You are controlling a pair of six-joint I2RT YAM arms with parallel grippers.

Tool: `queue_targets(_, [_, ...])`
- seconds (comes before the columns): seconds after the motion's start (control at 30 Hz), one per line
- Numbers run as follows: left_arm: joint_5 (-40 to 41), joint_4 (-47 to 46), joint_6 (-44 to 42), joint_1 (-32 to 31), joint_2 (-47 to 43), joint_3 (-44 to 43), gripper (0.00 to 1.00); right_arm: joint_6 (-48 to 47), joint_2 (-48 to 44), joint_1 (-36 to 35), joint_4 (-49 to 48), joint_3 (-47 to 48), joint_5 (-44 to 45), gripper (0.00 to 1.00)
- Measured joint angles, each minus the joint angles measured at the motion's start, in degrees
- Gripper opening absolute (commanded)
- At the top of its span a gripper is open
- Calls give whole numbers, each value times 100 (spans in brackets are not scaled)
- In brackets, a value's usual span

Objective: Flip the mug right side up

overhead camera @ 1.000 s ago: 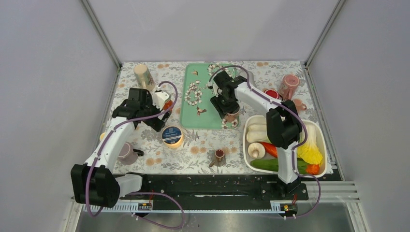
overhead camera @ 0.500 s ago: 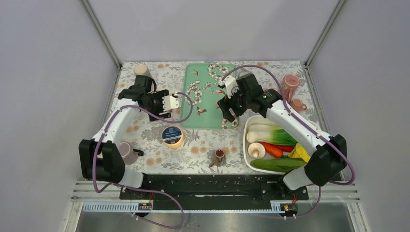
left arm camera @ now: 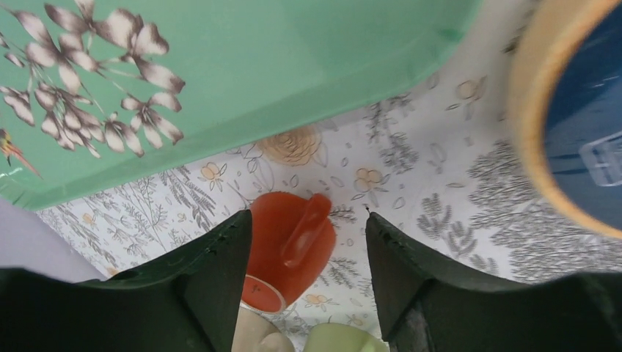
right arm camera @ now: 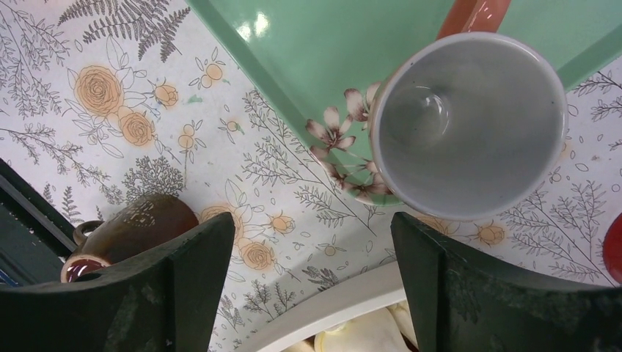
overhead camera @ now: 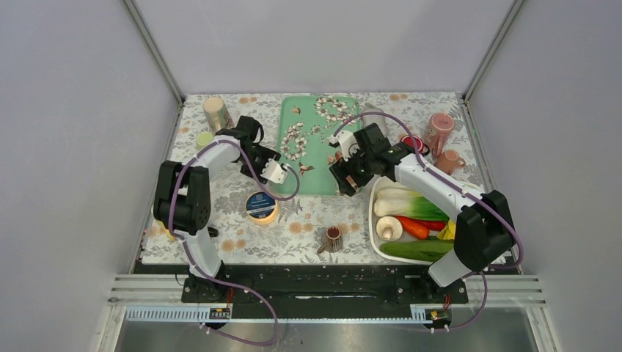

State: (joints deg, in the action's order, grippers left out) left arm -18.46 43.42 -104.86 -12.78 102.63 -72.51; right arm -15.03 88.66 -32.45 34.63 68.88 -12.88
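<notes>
Currently the grey-lined ceramic mug with the orange handle [right arm camera: 469, 125] stands mouth-up at the near right corner of the green floral tray [right arm camera: 330, 44]. Your right gripper [right arm camera: 312, 227] hangs above it, fingers spread and holding nothing. A brown mug [right arm camera: 132, 227] stands upright on the floral tablecloth [right arm camera: 110, 88] nearby. Your left gripper [left arm camera: 306, 227] is likewise spread. A small orange-red cup [left arm camera: 279, 238], tipped over beside the tray, shows between its fingers, ungripped.
</notes>
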Motion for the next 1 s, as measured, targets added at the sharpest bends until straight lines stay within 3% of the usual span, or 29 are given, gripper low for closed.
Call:
queue_targets(0.27, [595,-243,-227,26,560,-278,56,0,109,26,-57,-2,-225,89])
queue_targets(0.4, [758,-260,-297,33,610,-278,48,0,118,35,-57,-2,-400,89])
queue_targets(0.57, [977,-459,-334,31,769,-280,24,0,118,42,-57,-2,-503,89])
queue_targets(0.63, [1069,-557,-361,33,857,-284,3,0,118,48,-57,-2,-531,90])
queue_targets(0.67, [1130,-634,-352,31,883,-291,0,0,118,52,-59,-2,-538,90])
queue_targets(1.0, [1248,-1152,511,35,929,-302,0,50,46,63,-57,-2,-619,91])
